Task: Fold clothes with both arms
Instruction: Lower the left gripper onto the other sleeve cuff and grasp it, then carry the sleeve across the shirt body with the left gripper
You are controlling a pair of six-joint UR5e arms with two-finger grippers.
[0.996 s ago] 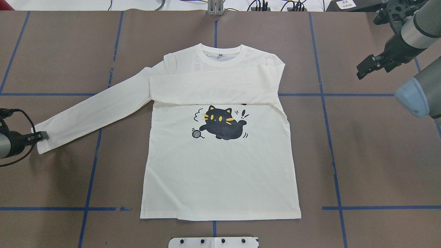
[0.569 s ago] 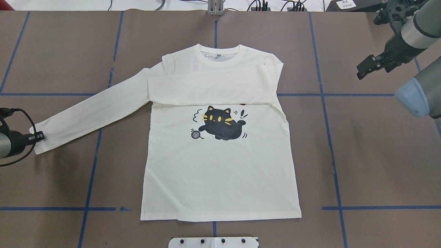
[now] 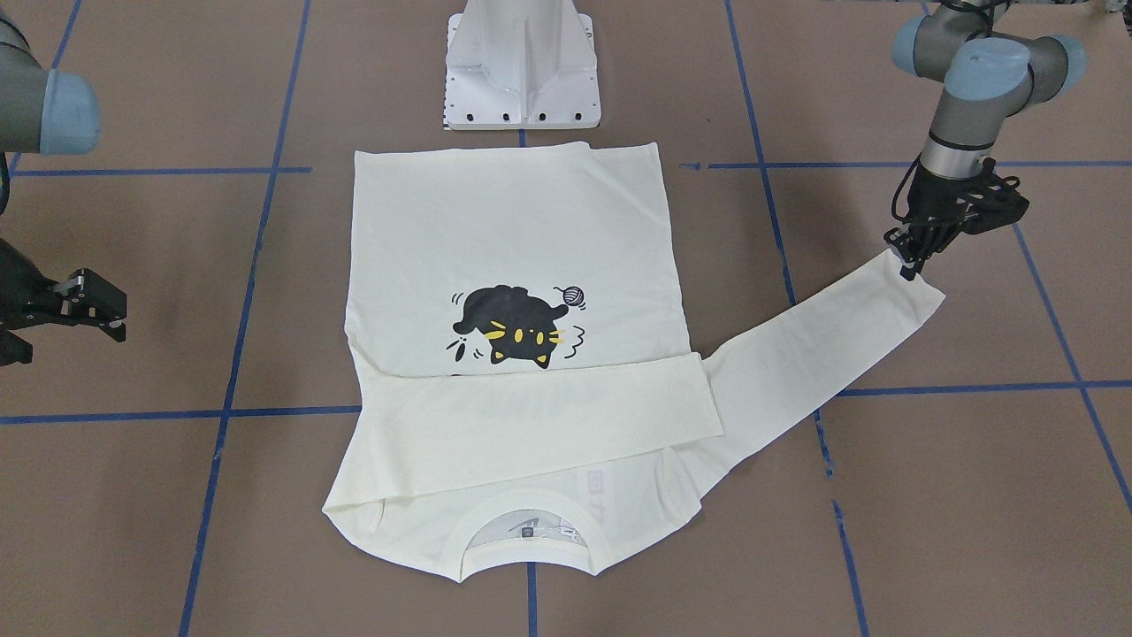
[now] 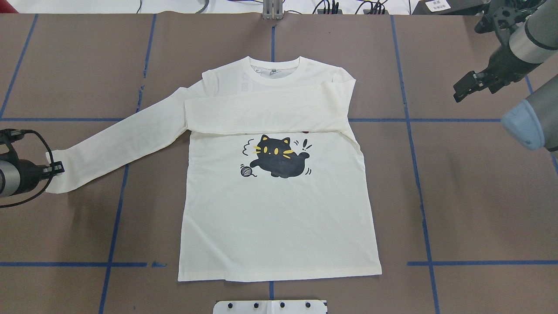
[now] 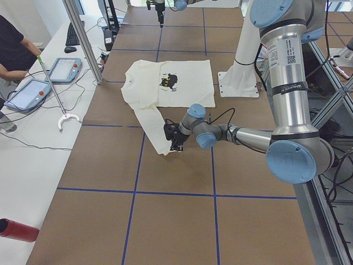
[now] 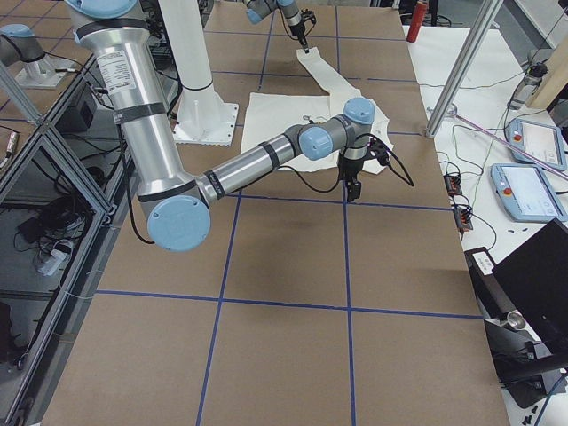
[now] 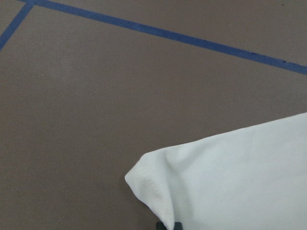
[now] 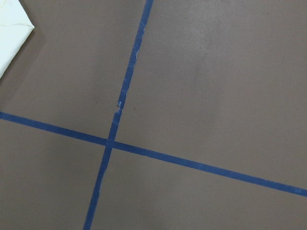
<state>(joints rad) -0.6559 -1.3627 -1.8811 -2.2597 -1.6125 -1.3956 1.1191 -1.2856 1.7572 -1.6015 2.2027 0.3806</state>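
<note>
Shirt (image 4: 279, 218) cuff (image 4: 65, 179) in left gripper (image 4: 57, 168)

No legible text anywhere, shirt (image 4: 279, 218) neck tag (image 4: 272, 69) too small to read, arm sticker (image 5: 290, 52) lettering blurred

The left arm (image 4: 11, 179) stretches low and level; the left gripper (image 4: 57, 167) pinches the sleeve (image 4: 109, 139). The right arm (image 4: 523, 41) angles down, the right gripper (image 4: 457, 90) raised, jaws apart, empty.

A robotics lab: a robot arm (image 5: 287, 77) on a white pedestal (image 5: 238, 77), a brown table (image 5: 176, 221) gridded with blue tape (image 5: 132, 190), aluminium posts (image 5: 83, 38), and teach pendants (image 5: 63, 70) on the far bench (image 5: 33, 165).
</note>
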